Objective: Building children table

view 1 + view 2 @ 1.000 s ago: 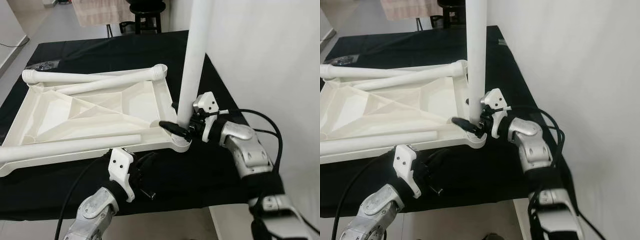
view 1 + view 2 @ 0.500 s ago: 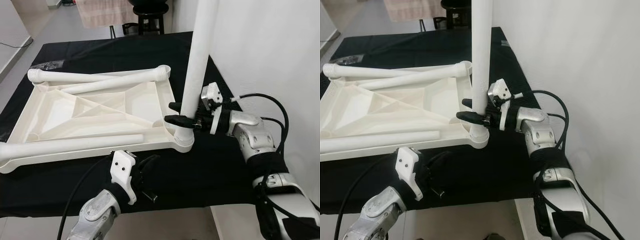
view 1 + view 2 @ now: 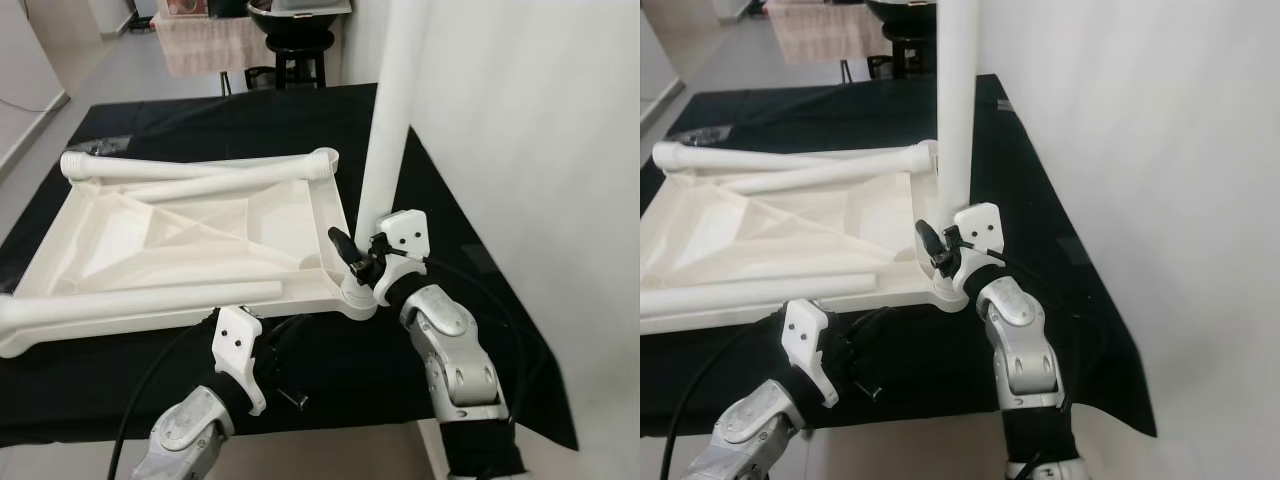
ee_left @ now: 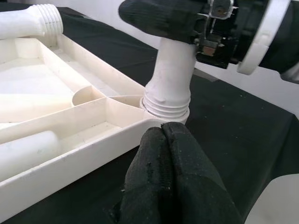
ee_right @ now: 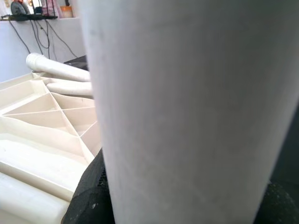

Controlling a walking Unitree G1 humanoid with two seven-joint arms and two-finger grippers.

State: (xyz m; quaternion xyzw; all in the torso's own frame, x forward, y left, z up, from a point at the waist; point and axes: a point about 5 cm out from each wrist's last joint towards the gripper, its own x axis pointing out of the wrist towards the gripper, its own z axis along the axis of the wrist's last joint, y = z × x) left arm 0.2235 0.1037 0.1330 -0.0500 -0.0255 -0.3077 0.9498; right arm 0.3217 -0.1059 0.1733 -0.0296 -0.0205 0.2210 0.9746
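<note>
The white plastic tabletop (image 3: 180, 235) lies upside down on the black cloth. One white leg (image 3: 392, 120) stands upright in its near right corner socket (image 3: 357, 297). My right gripper (image 3: 360, 256) is shut on that leg just above the threaded base (image 4: 167, 100); one of its black fingers (image 4: 159, 18) wraps the leg's front. My left gripper (image 4: 163, 137) is shut with nothing in it, its tips just short of the tabletop's front rim below that socket. A loose leg (image 3: 140, 300) lies along the front rim. Two more legs (image 3: 200, 165) lie across the back.
The black-covered table (image 3: 455, 240) ends close to a white wall (image 3: 540, 150) on the right. A dark stool (image 3: 290, 50) stands beyond the far edge. Grey floor runs along the left side. A black cable trails from my left arm (image 3: 150, 380).
My right arm has swung from the right side round to the near side of the upright leg, still gripping its base. The head view has shifted. My left gripper has barely moved.
</note>
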